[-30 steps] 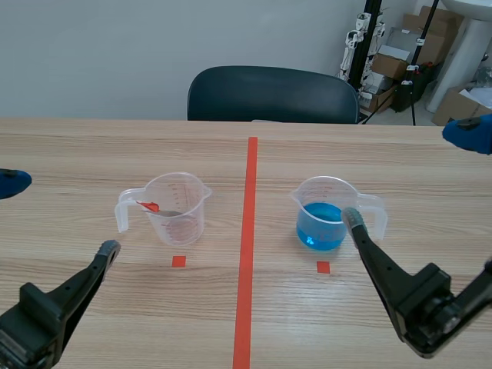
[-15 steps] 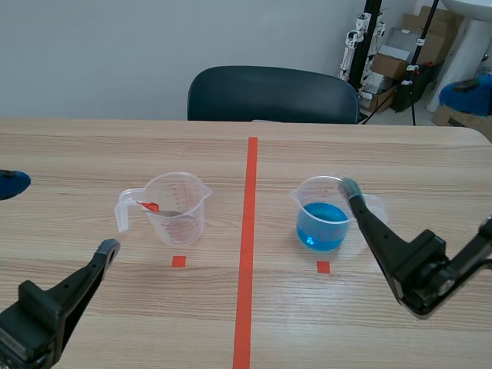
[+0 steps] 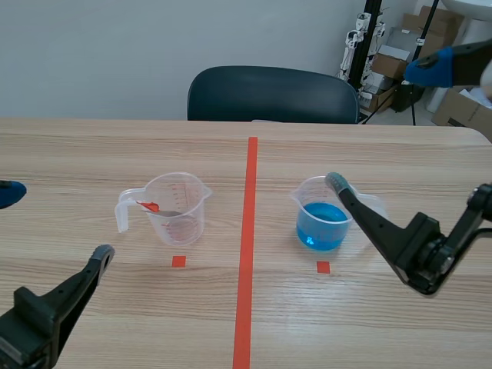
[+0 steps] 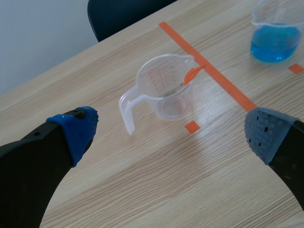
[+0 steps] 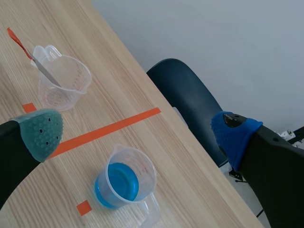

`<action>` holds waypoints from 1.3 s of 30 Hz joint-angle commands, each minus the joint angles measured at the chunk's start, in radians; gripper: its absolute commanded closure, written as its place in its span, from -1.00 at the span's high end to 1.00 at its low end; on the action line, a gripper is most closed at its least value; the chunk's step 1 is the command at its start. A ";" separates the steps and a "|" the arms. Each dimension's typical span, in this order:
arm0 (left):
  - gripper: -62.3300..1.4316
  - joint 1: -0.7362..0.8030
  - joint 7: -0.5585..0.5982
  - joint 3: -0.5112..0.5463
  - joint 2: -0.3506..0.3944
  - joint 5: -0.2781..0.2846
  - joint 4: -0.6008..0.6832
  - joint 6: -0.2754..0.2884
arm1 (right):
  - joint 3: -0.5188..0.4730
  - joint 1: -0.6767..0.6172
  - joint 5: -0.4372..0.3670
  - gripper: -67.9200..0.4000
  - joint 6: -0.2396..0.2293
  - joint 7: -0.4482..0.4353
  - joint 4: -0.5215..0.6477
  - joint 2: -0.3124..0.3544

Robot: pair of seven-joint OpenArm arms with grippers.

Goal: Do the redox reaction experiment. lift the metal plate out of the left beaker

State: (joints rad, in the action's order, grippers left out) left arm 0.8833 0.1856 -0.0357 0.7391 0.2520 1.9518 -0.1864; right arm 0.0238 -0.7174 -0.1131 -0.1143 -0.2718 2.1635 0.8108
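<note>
Clear plastic and a thin strip of metal: the metal plate (image 3: 163, 210), tipped in orange-red, leans tilted inside the left beaker (image 3: 183, 223), its coloured end poking over the rim on the handle side. Its lower end seems to rest on the beaker's floor, though the curved wall makes that hard to confirm. Nothing is touching it.

The left gripper (image 3: 54, 223) hangs low on the near side of the left beaker and well apart from it, jaws spread wide. In the left wrist view the beaker and plate lie ahead of the open fingers. Compared with a second ago, this arm has sunk a little toward the near edge of the wooden table (image 3: 92, 146).

The right gripper (image 3: 383, 124) has moved more. Over the past second its grey-green pad (image 3: 336, 183) has climbed from the near wall of the right beaker (image 3: 321, 227), which holds blue liquid, to above its rim, and the blue-padded finger has swung up and inward. Its jaws are also wide apart and hold nothing.

Both beakers and the plate sit where they were, one on each side of the tape line. A dark chair (image 3: 273, 92) stands behind the table.
</note>
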 commanded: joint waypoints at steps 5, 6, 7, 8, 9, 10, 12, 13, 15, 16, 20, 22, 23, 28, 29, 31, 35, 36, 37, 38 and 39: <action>1.00 0.006 0.133 0.004 -0.007 0.039 -0.142 0.022 | 0.061 0.080 -0.006 1.00 -0.045 -0.007 -0.002 0.029; 1.00 0.006 0.152 0.004 -0.007 0.055 -0.167 0.035 | 0.073 0.098 -0.006 1.00 -0.049 -0.008 -0.010 0.029; 1.00 0.006 0.177 0.004 -0.008 0.068 -0.194 0.053 | 0.087 0.116 -0.006 1.00 -0.052 -0.008 -0.019 0.029; 1.00 0.006 0.208 0.004 -0.008 0.085 -0.222 0.072 | 0.100 0.137 -0.006 1.00 -0.055 -0.008 -0.030 0.029; 1.00 0.009 0.241 0.004 -0.008 0.101 -0.251 0.087 | 0.113 0.157 -0.005 1.00 -0.064 -0.008 -0.042 0.029; 1.00 0.009 0.275 0.004 -0.008 0.111 -0.280 0.108 | 0.127 0.175 -0.002 1.00 -0.075 -0.008 -0.055 0.029; 1.00 0.009 0.342 0.004 -0.008 0.131 -0.344 0.159 | 0.154 0.215 0.002 1.00 -0.104 -0.009 -0.084 0.029; 1.00 0.009 0.382 0.003 -0.008 0.134 -0.378 0.187 | 0.169 0.234 0.003 1.00 -0.110 -0.012 -0.099 0.028; 1.00 0.009 0.475 0.002 -0.016 0.134 -0.447 0.230 | 0.197 0.272 0.021 1.00 -0.120 -0.032 -0.133 0.028; 1.00 0.009 0.523 0.002 -0.022 0.134 -0.481 0.247 | 0.210 0.290 0.033 1.00 -0.123 -0.050 -0.151 0.028; 1.00 0.008 0.700 0.002 -0.045 0.130 -0.606 0.321 | 0.255 0.348 0.066 1.00 -0.146 -0.090 -0.204 0.028; 1.00 0.008 0.780 0.002 -0.054 0.130 -0.659 0.361 | 0.275 0.358 0.087 1.00 -0.149 -0.109 -0.223 0.027; 1.00 0.008 0.824 0.002 -0.060 0.130 -0.684 0.376 | 0.283 0.357 0.102 1.00 -0.149 -0.127 -0.232 0.025; 1.00 0.008 0.951 0.002 -0.100 0.077 -0.763 0.403 | 0.309 0.357 0.194 1.00 -0.148 -0.183 -0.267 -0.016; 1.00 0.005 0.954 0.002 -0.111 0.063 -0.769 0.403 | 0.310 0.358 0.208 1.00 -0.148 -0.184 -0.272 -0.029; 1.00 -0.001 0.969 0.003 -0.141 0.025 -0.786 0.402 | 0.310 0.361 0.245 1.00 -0.148 -0.192 -0.285 -0.062; 1.00 -0.022 1.019 0.003 -0.203 -0.068 -0.812 0.354 | 0.316 0.389 0.307 1.00 -0.150 -0.198 -0.320 -0.139; 1.00 -0.022 1.036 0.004 -0.213 -0.085 -0.813 0.352 | 0.322 0.404 0.328 1.00 -0.150 -0.208 -0.333 -0.158; 1.00 -0.022 1.051 0.004 -0.222 -0.098 -0.813 0.350 | 0.330 0.420 0.344 1.00 -0.153 -0.219 -0.347 -0.176; 1.00 -0.022 1.067 0.004 -0.230 -0.103 -0.813 0.343 | 0.340 0.441 0.362 1.00 -0.167 -0.225 -0.363 -0.198; 1.00 -0.023 1.084 0.004 -0.238 -0.105 -0.813 0.333 | 0.348 0.462 0.379 1.00 -0.185 -0.224 -0.379 -0.217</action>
State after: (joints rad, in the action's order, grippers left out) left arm 0.8570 1.2442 -0.0360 0.4980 0.1371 1.1179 0.1532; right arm 0.3637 -0.2924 0.2649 -0.2916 -0.4797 1.7859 0.6003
